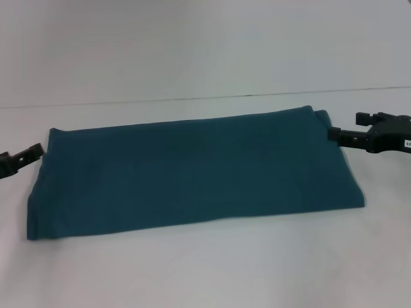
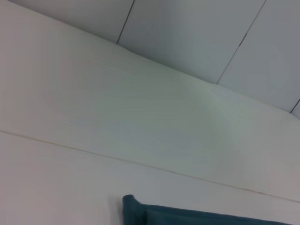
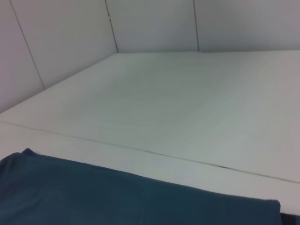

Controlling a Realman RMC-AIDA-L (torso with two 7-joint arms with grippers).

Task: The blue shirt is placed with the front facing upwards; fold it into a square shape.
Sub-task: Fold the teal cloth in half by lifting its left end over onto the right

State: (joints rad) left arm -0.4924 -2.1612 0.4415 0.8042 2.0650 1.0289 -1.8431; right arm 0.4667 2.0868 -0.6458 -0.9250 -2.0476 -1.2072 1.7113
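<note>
The blue shirt (image 1: 192,170) lies on the white table as a long, flat folded band; no lettering or collar shows. My left gripper (image 1: 29,154) hovers just off the band's left end, close to its far corner. At the right end, my right gripper (image 1: 337,133) reaches in to the far corner and hovers above the cloth. The left wrist view catches only a folded corner of the blue shirt (image 2: 140,213). A wider stretch of the blue shirt (image 3: 117,197) fills the near part of the right wrist view.
The white table (image 1: 205,269) spreads out on all sides of the shirt, with a thin seam line (image 1: 257,97) crossing it behind the cloth. White panelled walls (image 3: 150,23) stand beyond the table.
</note>
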